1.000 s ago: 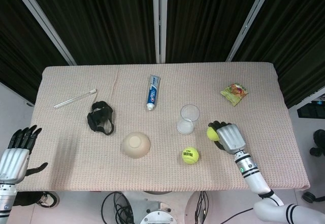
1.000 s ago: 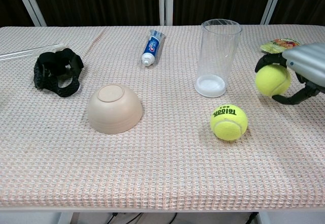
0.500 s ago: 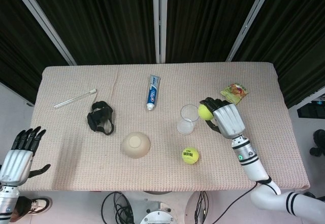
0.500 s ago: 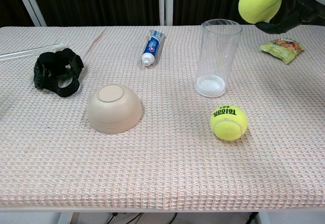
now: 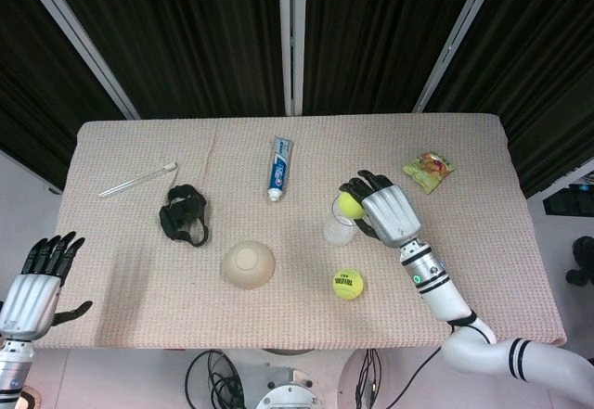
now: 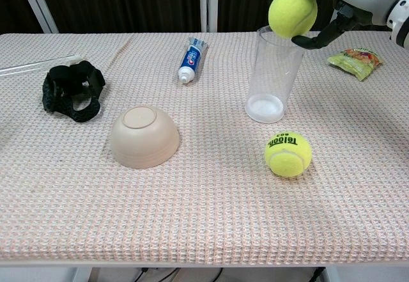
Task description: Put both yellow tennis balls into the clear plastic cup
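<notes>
Right hand (image 5: 382,212) fingers wrapped round first tennis ball (image 6: 293,11), ball poised over mouth of clear plastic cup (image 6: 273,77), just above rim, not yet inside; likely positioned for release. Cup upright, right of table centre, empty. Second tennis ball (image 6: 288,154) loose on cloth near front edge, close to cup base; presumably next pick. Left hand (image 5: 37,279) off table's left front corner, fingers spread, holding nothing; idle, out of working area. Upturned bowl (image 6: 144,136) left of cup, apart.
</notes>
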`<action>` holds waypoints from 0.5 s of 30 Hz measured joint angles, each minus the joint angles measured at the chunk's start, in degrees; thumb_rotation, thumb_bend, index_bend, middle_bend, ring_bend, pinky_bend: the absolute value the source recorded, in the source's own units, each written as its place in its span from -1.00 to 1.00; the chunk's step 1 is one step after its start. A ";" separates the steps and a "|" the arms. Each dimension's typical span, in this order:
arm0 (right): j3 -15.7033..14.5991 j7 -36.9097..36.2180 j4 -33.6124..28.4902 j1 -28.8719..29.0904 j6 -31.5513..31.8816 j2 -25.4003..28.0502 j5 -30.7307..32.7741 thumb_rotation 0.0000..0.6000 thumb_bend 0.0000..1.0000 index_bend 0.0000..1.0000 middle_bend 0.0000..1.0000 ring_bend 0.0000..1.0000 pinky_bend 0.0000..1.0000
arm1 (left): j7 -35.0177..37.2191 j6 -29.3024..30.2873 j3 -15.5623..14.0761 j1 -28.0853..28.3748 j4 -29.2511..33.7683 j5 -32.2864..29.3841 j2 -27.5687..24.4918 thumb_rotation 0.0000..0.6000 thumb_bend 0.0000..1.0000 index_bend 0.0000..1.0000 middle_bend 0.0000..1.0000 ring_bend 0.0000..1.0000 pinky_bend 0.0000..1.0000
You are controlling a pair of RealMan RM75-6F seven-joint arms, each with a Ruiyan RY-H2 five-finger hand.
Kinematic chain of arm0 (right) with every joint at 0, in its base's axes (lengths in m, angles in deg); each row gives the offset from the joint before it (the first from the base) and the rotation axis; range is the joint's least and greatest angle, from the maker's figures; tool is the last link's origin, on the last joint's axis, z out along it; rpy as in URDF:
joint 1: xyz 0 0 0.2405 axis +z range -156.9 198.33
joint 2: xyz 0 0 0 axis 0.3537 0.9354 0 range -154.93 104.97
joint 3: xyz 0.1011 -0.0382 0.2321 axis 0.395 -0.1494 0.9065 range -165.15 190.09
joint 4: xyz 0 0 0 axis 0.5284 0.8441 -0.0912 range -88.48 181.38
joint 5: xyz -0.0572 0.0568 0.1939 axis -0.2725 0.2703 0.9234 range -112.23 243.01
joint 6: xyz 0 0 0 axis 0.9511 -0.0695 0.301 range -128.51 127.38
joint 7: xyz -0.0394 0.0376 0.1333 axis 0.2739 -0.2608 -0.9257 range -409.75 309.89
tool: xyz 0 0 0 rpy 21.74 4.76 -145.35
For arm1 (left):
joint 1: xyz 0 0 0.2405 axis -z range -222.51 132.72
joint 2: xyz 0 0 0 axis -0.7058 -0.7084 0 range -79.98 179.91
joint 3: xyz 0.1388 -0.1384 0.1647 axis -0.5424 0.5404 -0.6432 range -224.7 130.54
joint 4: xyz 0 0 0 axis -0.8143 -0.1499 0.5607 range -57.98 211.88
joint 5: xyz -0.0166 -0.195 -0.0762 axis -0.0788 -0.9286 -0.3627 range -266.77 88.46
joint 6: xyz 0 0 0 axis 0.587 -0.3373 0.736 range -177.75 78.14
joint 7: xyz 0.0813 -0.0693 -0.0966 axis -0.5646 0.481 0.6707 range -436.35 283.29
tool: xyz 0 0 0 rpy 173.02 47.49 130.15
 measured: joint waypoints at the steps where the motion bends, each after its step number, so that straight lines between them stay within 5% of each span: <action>1: -0.09 -0.50 -0.01 0.01 0.09 0.05 -0.08 1.00 -0.65 -0.68 -0.80 -0.97 -0.69 | 0.04 -0.06 -0.02 -0.01 -0.05 -0.04 0.04 1.00 -0.93 -0.88 -0.99 -1.00 -1.00; 15: -1.93 -4.81 -3.49 -1.40 5.85 2.42 -6.14 1.00 -0.65 -0.82 -0.83 -1.00 -0.75 | -0.80 0.05 0.02 0.03 0.56 0.18 0.06 1.00 -0.93 -0.88 -0.99 -1.00 -1.00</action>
